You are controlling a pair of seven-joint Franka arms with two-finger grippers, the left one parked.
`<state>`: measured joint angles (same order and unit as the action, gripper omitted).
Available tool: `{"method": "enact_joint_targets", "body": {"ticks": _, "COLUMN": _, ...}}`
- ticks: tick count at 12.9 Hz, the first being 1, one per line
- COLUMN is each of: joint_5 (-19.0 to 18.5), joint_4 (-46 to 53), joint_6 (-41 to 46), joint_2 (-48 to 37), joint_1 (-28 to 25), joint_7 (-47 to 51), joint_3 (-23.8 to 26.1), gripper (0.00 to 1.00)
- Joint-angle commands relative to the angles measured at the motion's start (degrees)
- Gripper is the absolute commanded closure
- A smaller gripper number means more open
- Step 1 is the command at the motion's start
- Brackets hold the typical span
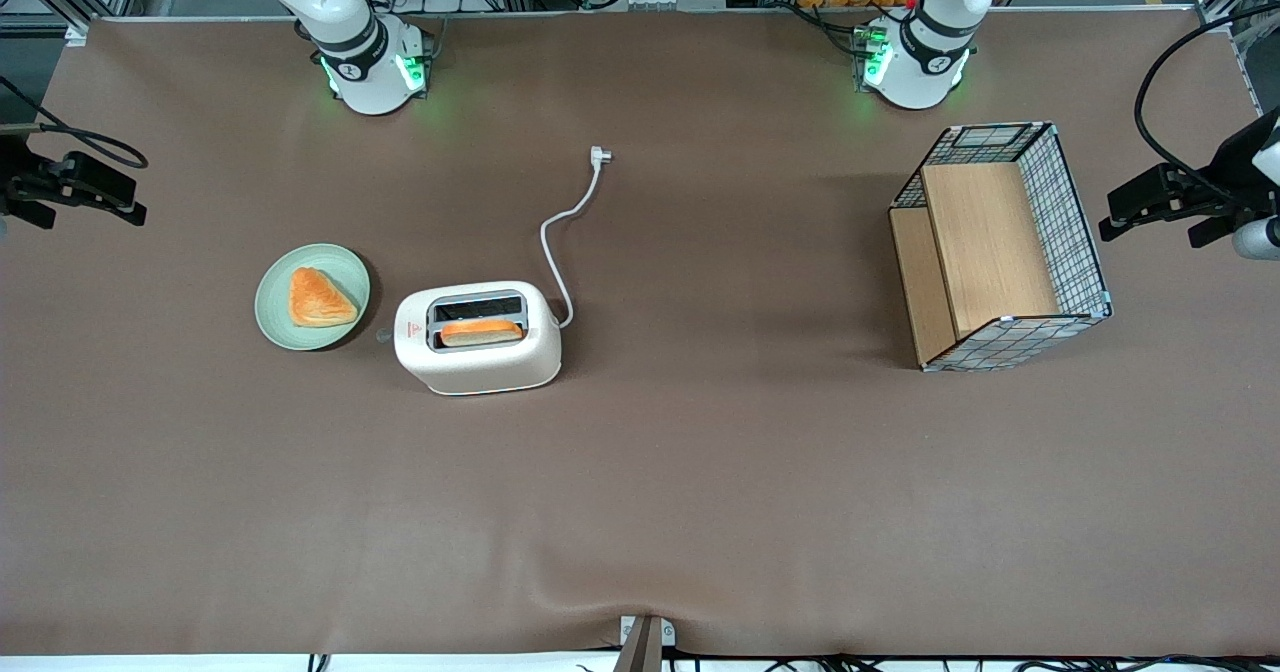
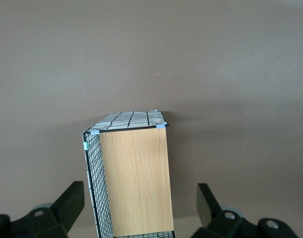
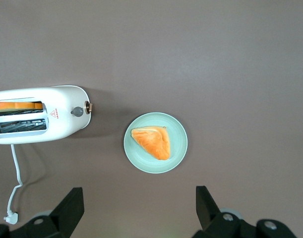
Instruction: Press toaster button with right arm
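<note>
The cream-white toaster (image 1: 478,350) stands on the brown table, with an orange slice of toast (image 1: 480,332) in the slot nearer the front camera. It also shows in the right wrist view (image 3: 57,119). The toaster button (image 1: 382,333) is a small grey knob on the narrow end face that faces the plate; the right wrist view shows it too (image 3: 77,111). My right gripper (image 1: 120,197) hangs high at the working arm's end of the table, well away from the toaster. In the right wrist view the gripper (image 3: 140,210) is open and empty, with the plate ahead of it.
A pale green plate (image 1: 270,302) with a triangular pastry (image 1: 320,298) sits beside the toaster's button end. The white cord (image 1: 560,242) runs from the toaster to its plug (image 1: 600,156). A wire basket with wooden panels (image 1: 1070,222) lies toward the parked arm's end.
</note>
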<state>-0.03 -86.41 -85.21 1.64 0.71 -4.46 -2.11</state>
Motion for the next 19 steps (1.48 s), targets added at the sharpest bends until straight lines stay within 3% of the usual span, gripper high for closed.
{"method": "enact_joint_targets", "body": {"ticks": 1, "joint_5": 0.21, "joint_4": 1.24, "joint_6": 0.13, "joint_2": 0.73, "joint_1": 0.96, "joint_7": -0.46, "joint_3": 0.62, "gripper": 0.00}}
{"method": "enact_joint_targets", "body": {"ticks": 2, "joint_5": 0.38, "joint_4": 1.33, "joint_6": 0.39, "joint_2": 0.73, "joint_1": 1.04, "joint_7": -0.47, "joint_3": 0.62, "gripper": 0.15}}
{"method": "enact_joint_targets", "body": {"ticks": 3, "joint_5": 0.90, "joint_4": 1.51, "joint_6": 0.66, "joint_2": 0.73, "joint_1": 1.13, "joint_7": -0.47, "joint_3": 0.62, "gripper": 0.48}}
{"method": "enact_joint_targets", "body": {"ticks": 4, "joint_5": 0.21, "joint_4": 2.03, "joint_6": 0.92, "joint_2": 0.73, "joint_1": 0.79, "joint_7": -0.55, "joint_3": 0.70, "gripper": 0.69}}
{"method": "enact_joint_targets", "body": {"ticks": 5, "joint_5": 0.21, "joint_4": 2.04, "joint_6": 1.71, "joint_2": 0.82, "joint_1": 0.61, "joint_7": -0.38, "joint_3": 0.79, "gripper": 0.76}}
{"method": "enact_joint_targets", "body": {"ticks": 8, "joint_5": 2.47, "joint_4": 1.51, "joint_6": 0.32, "joint_2": 2.21, "joint_1": 0.95, "joint_7": 0.14, "joint_3": 0.88, "gripper": 0.79}}
{"method": "enact_joint_targets", "body": {"ticks": 9, "joint_5": 6.06, "joint_4": 1.60, "joint_6": 0.39, "joint_2": 3.53, "joint_1": 1.22, "joint_7": -0.89, "joint_3": 0.62, "gripper": 0.84}}
{"method": "enact_joint_targets", "body": {"ticks": 10, "joint_5": 6.88, "joint_4": 1.42, "joint_6": 0.57, "joint_2": 4.32, "joint_1": 1.05, "joint_7": -1.34, "joint_3": 0.62, "gripper": 1.00}}
{"method": "enact_joint_targets", "body": {"ticks": 15, "joint_5": 8.20, "joint_4": 1.33, "joint_6": 0.40, "joint_2": 9.68, "joint_1": 0.70, "joint_7": -0.64, "joint_3": 0.79, "gripper": 1.00}}
{"method": "enact_joint_targets", "body": {"ticks": 19, "joint_5": 15.30, "joint_4": -1.29, "joint_6": -2.23, "joint_2": 13.99, "joint_1": 0.25, "joint_7": -1.26, "joint_3": 0.88, "gripper": 1.00}}
